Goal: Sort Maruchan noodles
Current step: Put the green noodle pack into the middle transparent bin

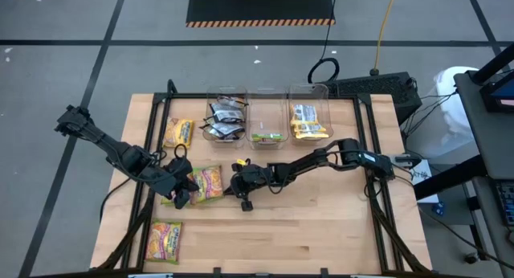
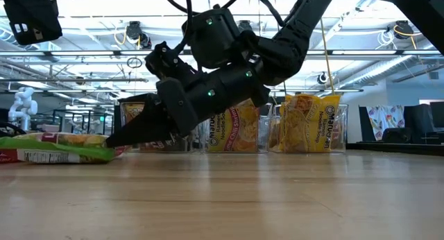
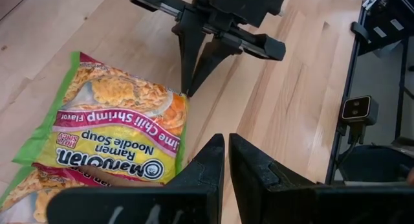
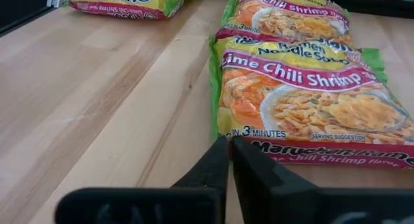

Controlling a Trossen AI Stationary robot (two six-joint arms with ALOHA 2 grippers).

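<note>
Right claw (image 1: 238, 181) is down at the table (image 1: 321, 230), fingers together, tips at the edge of the lime-green packet (image 1: 207, 182) but nothing clamped. Left claw (image 1: 181, 199), also closed and empty, sits at that packet's opposite side. Packet lies flat between them, just left of right claw. Bins: black packets (image 1: 225, 121), one green (image 1: 267, 136), yellow (image 1: 308, 122).

Lab; ceiling trusses (image 2: 388, 56), hazard-striped floor mat (image 1: 259, 6)

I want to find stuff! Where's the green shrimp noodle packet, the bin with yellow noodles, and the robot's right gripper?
green shrimp noodle packet (image 4: 304, 98): right wrist view, front label.
bin with yellow noodles (image 1: 310, 90): high view, back rim.
right gripper (image 3: 187, 91): left wrist view, at the top centre.
</note>
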